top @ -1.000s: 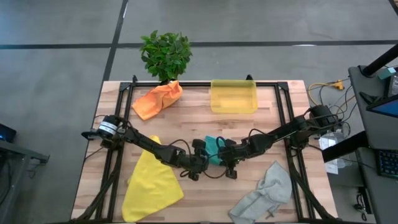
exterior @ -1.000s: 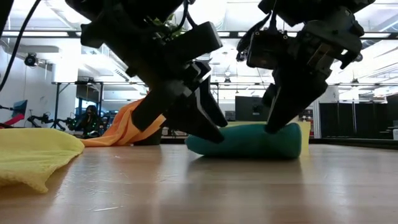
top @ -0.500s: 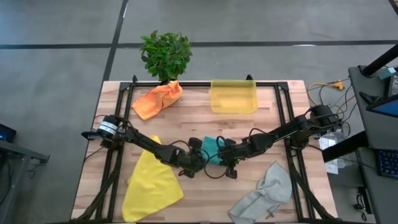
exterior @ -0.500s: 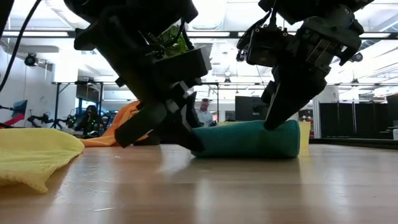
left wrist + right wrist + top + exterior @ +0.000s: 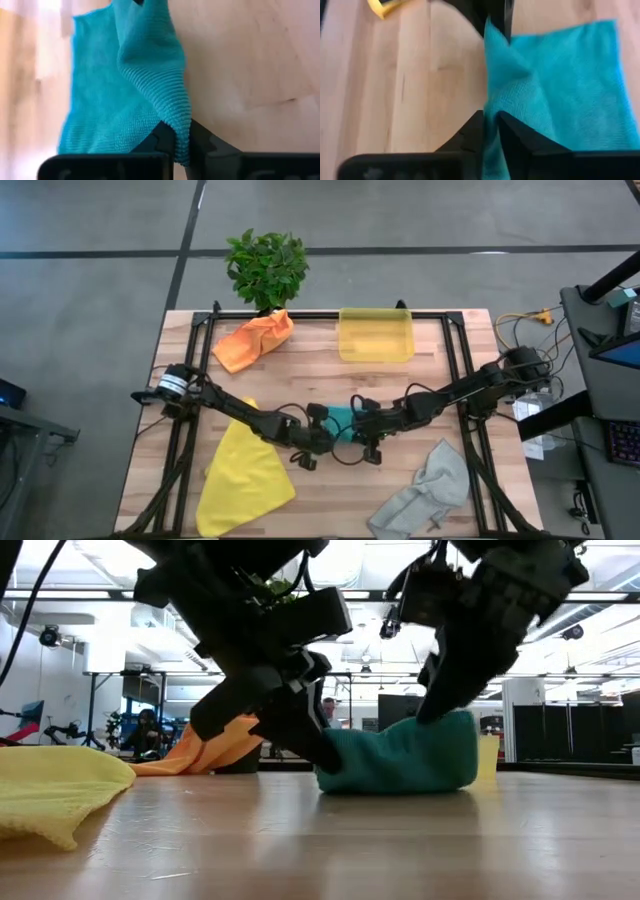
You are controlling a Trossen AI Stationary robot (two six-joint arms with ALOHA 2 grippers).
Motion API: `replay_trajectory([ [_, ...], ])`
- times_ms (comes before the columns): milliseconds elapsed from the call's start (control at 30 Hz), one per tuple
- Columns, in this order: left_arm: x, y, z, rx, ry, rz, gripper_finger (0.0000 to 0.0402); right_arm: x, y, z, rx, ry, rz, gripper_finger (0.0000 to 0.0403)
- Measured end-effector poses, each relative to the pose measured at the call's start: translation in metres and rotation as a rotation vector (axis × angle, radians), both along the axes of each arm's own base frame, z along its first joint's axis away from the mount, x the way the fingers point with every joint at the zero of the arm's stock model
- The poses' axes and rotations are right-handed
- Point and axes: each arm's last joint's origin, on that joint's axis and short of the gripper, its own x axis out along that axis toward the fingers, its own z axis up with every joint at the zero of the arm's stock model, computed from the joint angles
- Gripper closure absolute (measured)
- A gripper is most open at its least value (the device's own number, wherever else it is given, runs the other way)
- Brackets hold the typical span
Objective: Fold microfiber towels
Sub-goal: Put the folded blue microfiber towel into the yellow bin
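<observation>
The teal towel [image 5: 340, 418], folded into a small thick packet, lies at the table's middle; it also shows in the low view [image 5: 400, 755]. My left gripper [image 5: 324, 432] is at the packet's left end and is shut on it. My right gripper [image 5: 358, 428] is at the right end, starting to open on the cloth there. The yellow towel [image 5: 245, 475] lies spread at the near left. The orange towel [image 5: 255, 340] lies bunched at the far left. The grey towel [image 5: 430, 485] is crumpled at the near right. My left gripper pinches a folded edge of the teal towel [image 5: 181, 136] between its two fingers, at the packet's left end. The fingers [image 5: 315, 750] slant down from the table's left. The packet's underside rests on the table. My right gripper is starting to open, with the teal towel's upper layers [image 5: 492, 122] still between its two fingers, at the packet's right end. The fingers [image 5: 440, 705] slant down from the table's right. The cloth stands up as a raised ridge there, while the lower part stays on the table.
A translucent yellow bin [image 5: 376, 335] stands at the far middle, with a potted plant [image 5: 266, 268] beyond the far left edge. Black frame rails [image 5: 465, 380] run along the table's sides. Bare wood shows in front of the teal packet.
My left gripper has shut on the teal towel's left end, where its fingers stood open a second ago. My right gripper has risen a little, drawing up the packet's right top, so the packet stands taller than before.
</observation>
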Motion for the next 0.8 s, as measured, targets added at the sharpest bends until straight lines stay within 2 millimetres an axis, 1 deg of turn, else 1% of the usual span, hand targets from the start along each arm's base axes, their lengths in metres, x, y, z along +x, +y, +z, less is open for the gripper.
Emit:
replay_trajectory([
  [200,-0.001,0.013,-0.004,-0.07,0.056,0.062,0.0401,-0.003,-0.002,0.016,-0.018,-0.066,-0.037,0.0261],
  [333,0.001,0.019,-0.004,-0.16,0.071,0.079,0.0401,-0.004,0.001,0.016,-0.034,-0.072,-0.049,0.0213],
  [433,0.004,0.024,-0.002,-0.238,0.073,0.101,0.0401,-0.005,0.005,0.014,-0.053,-0.074,-0.058,0.0185],
  [633,0.011,0.034,0.004,-0.387,0.072,0.135,0.0401,-0.004,0.015,0.015,-0.065,-0.087,-0.033,0.0155],
  [800,0.017,0.044,0.011,-0.482,0.067,0.124,0.0401,-0.003,0.018,0.012,-0.078,-0.068,-0.017,0.0155],
])
